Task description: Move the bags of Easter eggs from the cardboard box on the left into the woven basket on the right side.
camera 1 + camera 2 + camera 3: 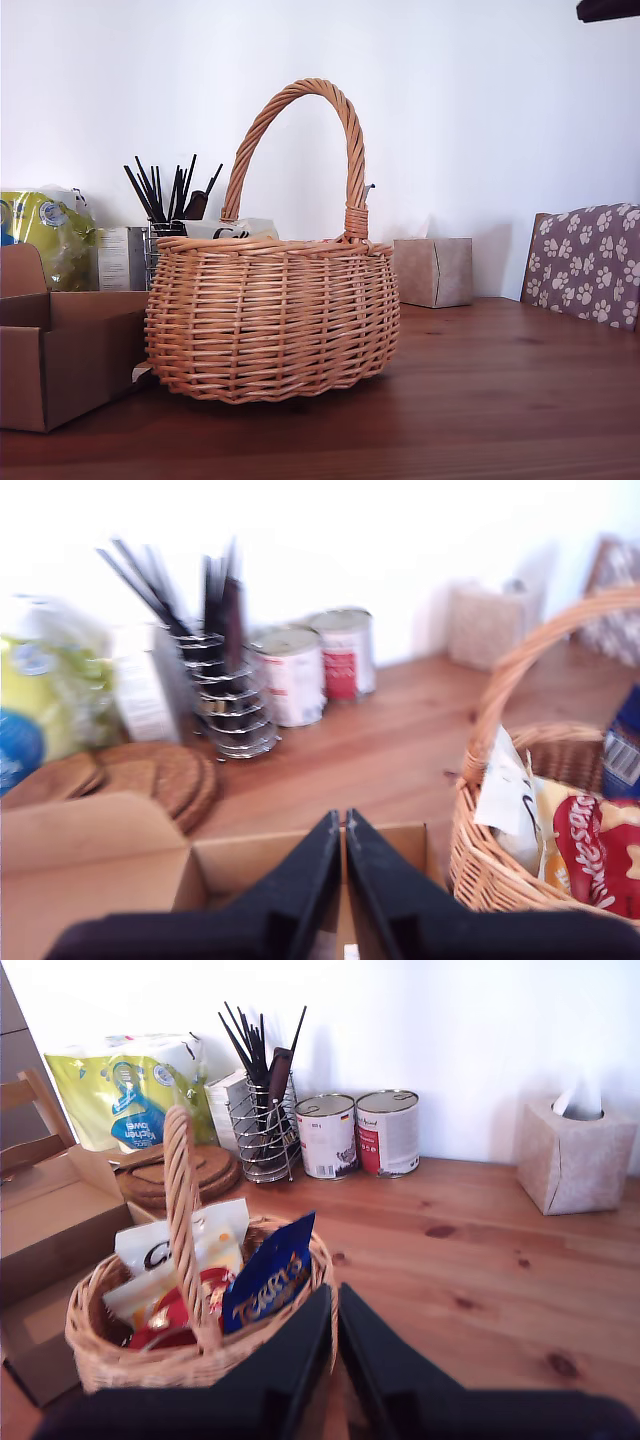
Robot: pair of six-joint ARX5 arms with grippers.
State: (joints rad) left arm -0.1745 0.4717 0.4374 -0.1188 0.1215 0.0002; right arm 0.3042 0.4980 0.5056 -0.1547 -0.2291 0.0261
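The woven basket (270,320) stands mid-table, with the cardboard box (60,350) beside it at the exterior view's left. Only a dark gripper tip shows in the exterior view's top right corner. My first gripper (344,820) is shut with nothing in it and hangs over the cardboard box (90,870), whose inside its fingers mostly hide. My second gripper (334,1295) is also shut and bare, just beside the basket (100,1360). Inside the basket lie a white bag (150,1245), a dark blue bag (268,1278) and a red-yellow bag (175,1315).
Behind the basket are a wire utensil holder (165,215), two cans (355,1133), cork mats (175,1175) and a large yellow-green bag (45,235). A tan tissue box (433,270) and a paw-print chair cushion (590,262) sit toward the exterior view's right.
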